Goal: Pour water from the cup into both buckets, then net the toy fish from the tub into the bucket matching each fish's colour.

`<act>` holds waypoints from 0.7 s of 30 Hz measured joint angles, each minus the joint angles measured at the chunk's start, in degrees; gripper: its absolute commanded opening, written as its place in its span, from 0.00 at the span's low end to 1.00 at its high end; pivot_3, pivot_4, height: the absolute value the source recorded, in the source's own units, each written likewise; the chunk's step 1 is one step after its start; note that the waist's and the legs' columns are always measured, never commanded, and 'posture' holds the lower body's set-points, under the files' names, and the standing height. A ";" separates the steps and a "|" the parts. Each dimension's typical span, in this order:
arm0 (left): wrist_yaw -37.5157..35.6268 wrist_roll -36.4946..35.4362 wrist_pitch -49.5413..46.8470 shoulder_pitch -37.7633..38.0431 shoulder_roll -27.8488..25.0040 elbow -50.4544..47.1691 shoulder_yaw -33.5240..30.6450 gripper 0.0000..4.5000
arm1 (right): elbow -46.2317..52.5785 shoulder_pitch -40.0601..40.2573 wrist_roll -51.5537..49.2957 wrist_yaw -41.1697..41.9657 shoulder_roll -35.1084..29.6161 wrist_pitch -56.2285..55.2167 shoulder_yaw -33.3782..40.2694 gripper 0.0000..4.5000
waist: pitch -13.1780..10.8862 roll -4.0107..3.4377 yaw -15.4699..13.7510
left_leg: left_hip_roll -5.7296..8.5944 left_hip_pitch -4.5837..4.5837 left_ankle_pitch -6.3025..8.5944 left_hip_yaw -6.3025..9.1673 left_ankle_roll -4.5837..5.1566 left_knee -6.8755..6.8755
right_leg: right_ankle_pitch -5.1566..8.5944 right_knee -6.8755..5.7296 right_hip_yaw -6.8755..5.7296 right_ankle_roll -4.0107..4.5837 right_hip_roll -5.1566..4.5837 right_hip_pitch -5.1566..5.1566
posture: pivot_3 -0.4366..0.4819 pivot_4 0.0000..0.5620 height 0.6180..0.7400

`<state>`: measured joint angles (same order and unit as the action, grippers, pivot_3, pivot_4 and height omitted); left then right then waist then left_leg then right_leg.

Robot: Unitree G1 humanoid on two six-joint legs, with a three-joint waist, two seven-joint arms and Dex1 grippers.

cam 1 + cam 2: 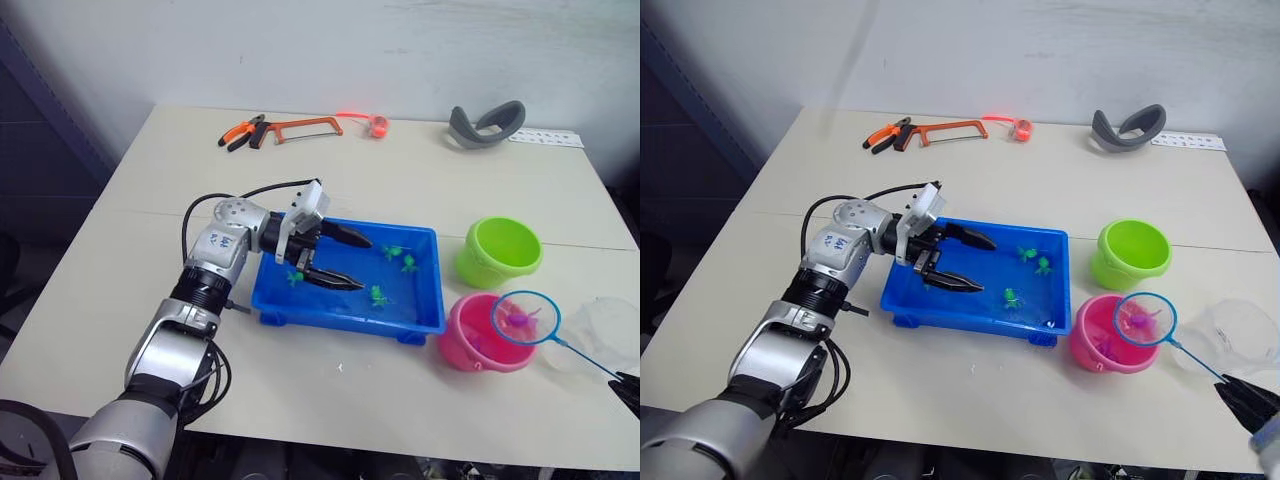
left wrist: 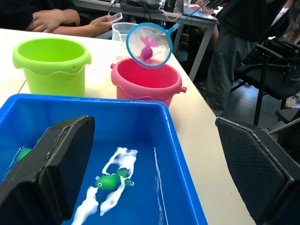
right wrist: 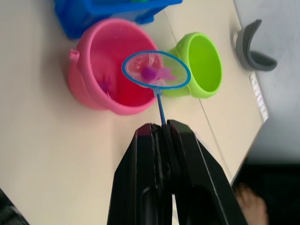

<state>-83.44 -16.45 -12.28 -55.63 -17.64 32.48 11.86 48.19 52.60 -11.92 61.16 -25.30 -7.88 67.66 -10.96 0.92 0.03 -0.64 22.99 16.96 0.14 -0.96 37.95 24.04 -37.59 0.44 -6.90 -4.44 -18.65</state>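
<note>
The right gripper (image 3: 161, 136) was clenched on the handle of the net (image 3: 156, 70), whose blue hoop hung over the pink bucket (image 3: 105, 75) with a pink fish (image 3: 154, 73) inside it. The green bucket (image 1: 499, 251) stood just beside the pink one, and the clear cup (image 1: 607, 331) sat near them on the worktop (image 1: 160, 200). The left gripper (image 1: 338, 259) was released, fingers spread over the blue tub (image 1: 400, 318), where green fish (image 1: 378, 294) lay in water.

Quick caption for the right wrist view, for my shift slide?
Right gripper holds the net, a pink fish in its hoop, over the pink bucket beside the green bucket.
</note>
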 measured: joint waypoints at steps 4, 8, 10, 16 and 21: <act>0.13 0.38 1.11 -0.15 0.44 1.00 -0.04 1.00 | -6.39 -0.33 15.01 -2.53 -2.71 -21.68 -0.23 0.00 | 0.00 0.00 0.08 | 0.01 -0.04 -0.01 -0.06 -0.01 0.00 | 0.00 0.05 0.03 0.00 0.00 0.00 | 0.48 0.27 1.00; 0.27 0.84 1.53 -0.26 0.82 1.98 -0.17 1.00 | -14.32 -6.75 28.16 -12.43 -4.56 -43.92 3.47 0.00 | 0.01 -0.01 0.06 | 0.00 -0.07 -0.03 -0.06 -0.06 0.01 | 0.00 0.03 0.03 0.00 0.00 0.00 | 0.48 0.27 1.00; 0.30 0.93 1.57 -0.31 0.82 1.98 -0.25 1.00 | -15.14 -7.78 31.02 -15.39 -5.92 -48.58 4.69 0.00 | 0.01 -0.01 0.08 | -0.01 -0.08 -0.04 -0.06 -0.06 0.01 | 0.00 -0.02 0.04 0.00 0.00 0.00 | 0.48 0.27 1.00; 0.83 1.03 1.54 -0.31 0.30 1.98 -0.71 1.00 | -18.63 -7.70 33.48 -19.44 -8.67 -49.88 4.51 0.00 | 0.01 -0.01 0.05 | -0.01 -0.10 -0.04 -0.05 -0.06 0.01 | 0.00 -0.08 0.03 0.00 0.00 0.04 | 0.48 0.27 1.00; 0.77 1.70 2.21 -0.01 -1.63 1.89 -0.67 1.00 | -18.28 -2.41 17.64 -18.20 -11.23 -35.84 -1.80 0.00 | 0.01 -0.03 0.26 | -0.08 -0.17 -0.04 -0.05 -0.06 -0.01 | 0.00 -0.12 0.03 0.01 0.04 0.12 | 0.48 0.27 1.00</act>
<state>-82.68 -14.76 -10.06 -55.63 -19.27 34.37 11.19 29.91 50.19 5.72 42.97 -36.52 -43.72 65.87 -10.95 0.89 0.30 -0.71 22.82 16.92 0.09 -1.02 37.94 24.04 -37.71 0.46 -6.89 -4.40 -18.53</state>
